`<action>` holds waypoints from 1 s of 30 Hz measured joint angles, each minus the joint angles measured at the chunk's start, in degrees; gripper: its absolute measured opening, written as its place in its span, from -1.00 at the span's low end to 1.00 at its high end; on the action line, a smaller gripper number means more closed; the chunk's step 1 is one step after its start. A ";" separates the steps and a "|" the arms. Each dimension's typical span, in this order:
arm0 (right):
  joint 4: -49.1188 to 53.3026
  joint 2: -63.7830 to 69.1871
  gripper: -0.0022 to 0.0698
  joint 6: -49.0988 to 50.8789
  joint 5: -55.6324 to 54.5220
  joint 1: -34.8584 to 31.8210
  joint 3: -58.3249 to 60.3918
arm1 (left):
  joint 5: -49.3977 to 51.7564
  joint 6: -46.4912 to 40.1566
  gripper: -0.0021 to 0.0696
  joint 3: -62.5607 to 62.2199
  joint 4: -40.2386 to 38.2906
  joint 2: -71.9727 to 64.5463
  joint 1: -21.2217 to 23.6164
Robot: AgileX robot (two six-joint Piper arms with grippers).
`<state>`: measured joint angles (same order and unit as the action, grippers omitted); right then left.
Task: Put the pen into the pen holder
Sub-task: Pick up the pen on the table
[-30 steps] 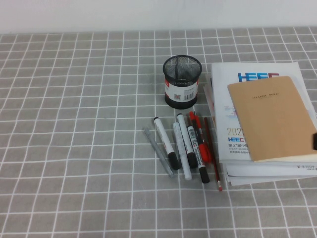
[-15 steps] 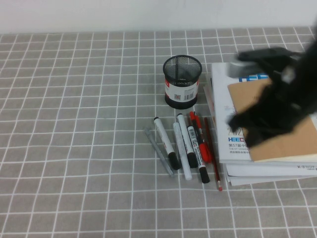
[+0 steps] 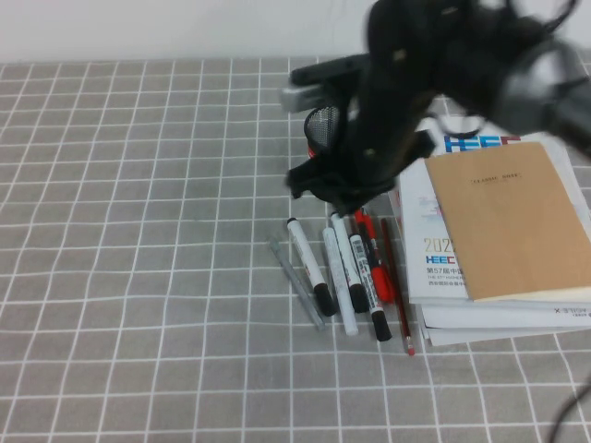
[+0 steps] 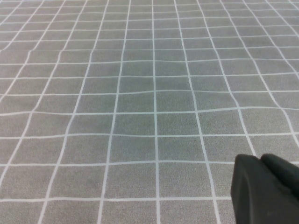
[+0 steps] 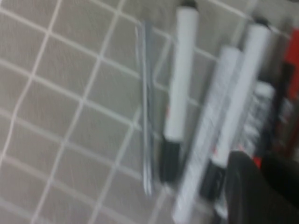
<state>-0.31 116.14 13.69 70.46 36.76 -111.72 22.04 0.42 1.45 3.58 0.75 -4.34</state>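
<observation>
Desk [image 3: 138, 277]: covered by a grey cloth with a white grid.

Thin clear-grey pen [image 3: 295, 282]: lies at 6 o'clock in the high view, outermost at the 9 o'clock side of the pen row.

White marker with dark print on the barrel and a black cap [image 3: 352, 261], an all-white pen [image 3: 338, 282] and a red pen [image 3: 379, 272]: side by side, roughly parallel.

Thin dark red pencil [image 3: 395, 288]: at the 3 o'clock edge of the row.

Stack of white printed booklets [image 3: 441, 198]: at 3 o'clock, just beside the pencil.

Tan kraft-paper notebook [image 3: 510, 218]: on top of the stack.
</observation>
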 joint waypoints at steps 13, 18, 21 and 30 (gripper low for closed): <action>-0.23 15.58 -0.41 -2.41 0.00 4.24 -10.63 | 0.00 0.00 -0.96 0.00 0.00 0.00 0.00; -0.33 17.44 -0.40 -2.72 0.00 4.62 -10.63 | 0.00 0.00 -0.96 0.00 0.00 0.00 0.00; 0.76 18.20 -0.40 -2.72 0.00 4.62 -10.75 | 0.00 0.00 -0.96 0.00 0.00 0.00 0.00; 5.27 18.44 -0.40 -2.01 0.00 4.62 -10.85 | 0.00 0.00 -0.96 0.00 0.00 0.00 0.00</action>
<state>4.96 134.58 11.68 70.46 41.38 -122.57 22.04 0.42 1.45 3.58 0.75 -4.34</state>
